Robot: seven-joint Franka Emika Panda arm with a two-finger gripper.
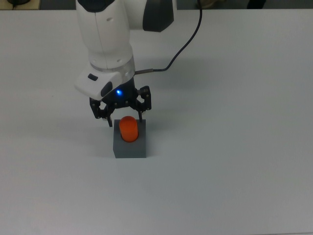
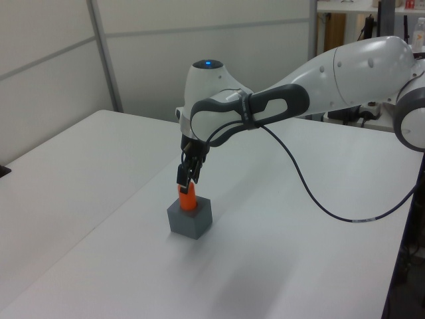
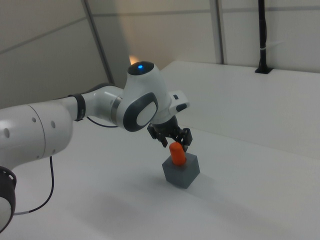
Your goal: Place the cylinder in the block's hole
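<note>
Cylinder stands upright in the block on the bench, hand spread open just above it
</note>
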